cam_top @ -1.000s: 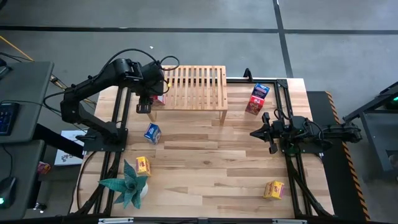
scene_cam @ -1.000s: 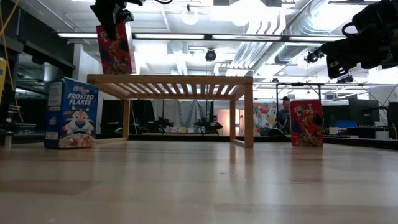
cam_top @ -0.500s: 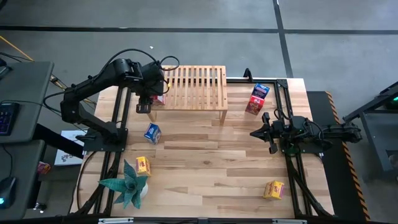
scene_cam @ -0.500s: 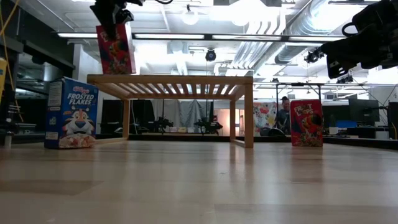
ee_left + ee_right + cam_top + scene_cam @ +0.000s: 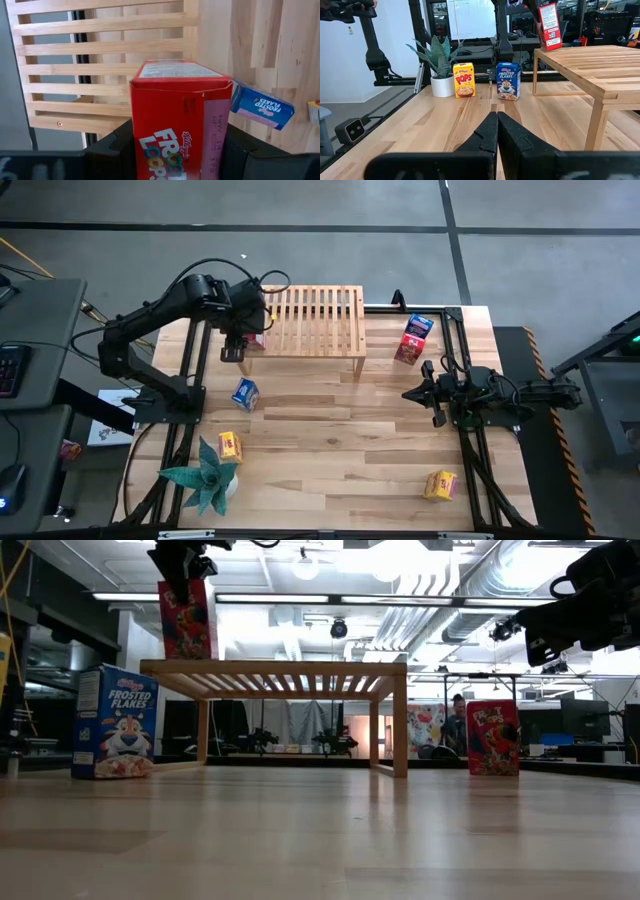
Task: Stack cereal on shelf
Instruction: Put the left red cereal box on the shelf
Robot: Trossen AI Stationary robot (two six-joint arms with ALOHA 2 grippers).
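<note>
The red box (image 5: 187,620) hangs upright in the left gripper (image 5: 183,562) over the left end of the shelf (image 5: 310,320), its base at or just above the slats; I cannot tell whether it touches. In the left wrist view the fingers (image 5: 117,145) are clamped on both sides of this box (image 5: 179,117). The shelf stands at the far middle of the plank table (image 5: 340,450). On the table a blue box (image 5: 245,393) stands near the shelf's left leg, a yellow box (image 5: 231,446) beside the teal plant (image 5: 203,473) at the near left. Another red box (image 5: 408,350) with a blue box (image 5: 420,326) touching it stands at the far right, and a second yellow box (image 5: 440,484) lies near right. The right gripper (image 5: 414,393) hovers over the table's right side, fingers together. Beyond the table the room shows ceiling lights, pipes and desks.

Against the frame a second ago, the held box has shifted slightly rightward and sits straighter; everything else is unchanged.
</note>
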